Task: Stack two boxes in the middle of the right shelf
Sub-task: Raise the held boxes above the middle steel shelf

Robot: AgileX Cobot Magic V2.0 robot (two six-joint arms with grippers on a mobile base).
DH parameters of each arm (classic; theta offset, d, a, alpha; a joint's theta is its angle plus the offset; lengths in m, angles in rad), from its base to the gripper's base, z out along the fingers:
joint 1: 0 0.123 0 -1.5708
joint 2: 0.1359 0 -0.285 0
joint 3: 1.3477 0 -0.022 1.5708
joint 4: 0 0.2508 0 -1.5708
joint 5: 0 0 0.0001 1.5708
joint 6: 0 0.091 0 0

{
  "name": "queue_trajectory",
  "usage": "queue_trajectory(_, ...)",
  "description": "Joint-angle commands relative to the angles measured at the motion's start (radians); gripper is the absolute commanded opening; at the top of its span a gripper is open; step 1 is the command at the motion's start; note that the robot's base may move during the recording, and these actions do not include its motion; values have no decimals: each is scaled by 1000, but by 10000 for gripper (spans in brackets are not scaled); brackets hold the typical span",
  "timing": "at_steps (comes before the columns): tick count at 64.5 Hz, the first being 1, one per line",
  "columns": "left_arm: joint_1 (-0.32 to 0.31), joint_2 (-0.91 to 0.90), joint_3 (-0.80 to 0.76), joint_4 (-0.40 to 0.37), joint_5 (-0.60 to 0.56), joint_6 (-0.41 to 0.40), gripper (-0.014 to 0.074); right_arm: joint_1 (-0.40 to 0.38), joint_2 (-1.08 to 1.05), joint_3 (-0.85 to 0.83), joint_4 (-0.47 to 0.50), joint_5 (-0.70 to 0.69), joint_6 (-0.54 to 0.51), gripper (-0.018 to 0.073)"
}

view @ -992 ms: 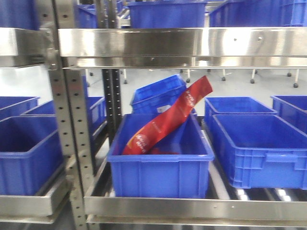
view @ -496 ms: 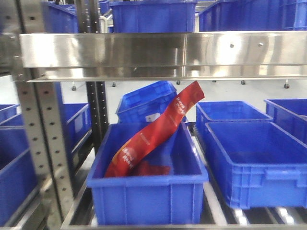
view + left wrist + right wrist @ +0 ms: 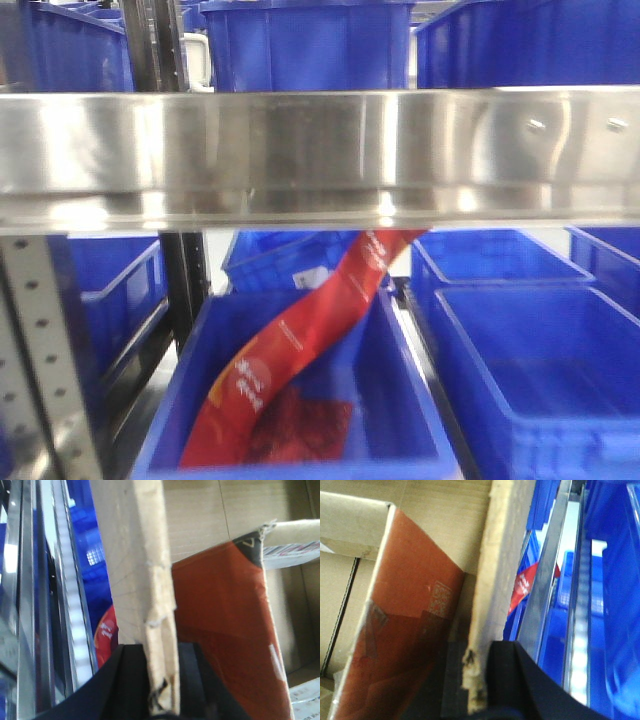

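- Left gripper (image 3: 161, 695) was clamped on the upright wall of the cardboard box (image 3: 150, 580). Its two black fingers pressed the frayed edge from either side at the bottom of the left wrist view.
- Right gripper (image 3: 481, 695) gripped another wall of a cardboard box (image 3: 500, 555) in the same way. The outer finger was plain to see, while the inner one was dim against the box's shadowed inside.
- We judged that both arms were holding one open box by opposite walls, since each wrist view showed a red-brown pack (image 3: 220, 630) lying inside it. We could not find the second box in any view.
- The box was held just beside the rack, with steel uprights and blue bins along the outer edge of both wrist views.
- In the front view the steel shelf rail (image 3: 320, 150) spanned the whole frame. A blue bin (image 3: 400, 400) sat below it with a red packet (image 3: 300, 340) leaning out.
- We judged the step to be carrying the box in over that rail.
- To do it well, we thought both arms should travel together at one height so the thin walls did not tear or fold.
- We also thought the box bottom should clear the rail before it was lowered, and that the box should stay level so the pack did not slide.
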Motion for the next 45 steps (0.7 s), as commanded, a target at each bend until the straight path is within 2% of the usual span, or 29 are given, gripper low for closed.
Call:
queue_trajectory(1, -4, -16, -16, -9, -47, 3, -111, -7, -12, -11, -12, -47, -13, -154)
queue_trajectory(45, -4, -16, -16, -9, -47, 3, -111, -7, -12, -11, -12, -47, -13, -154)
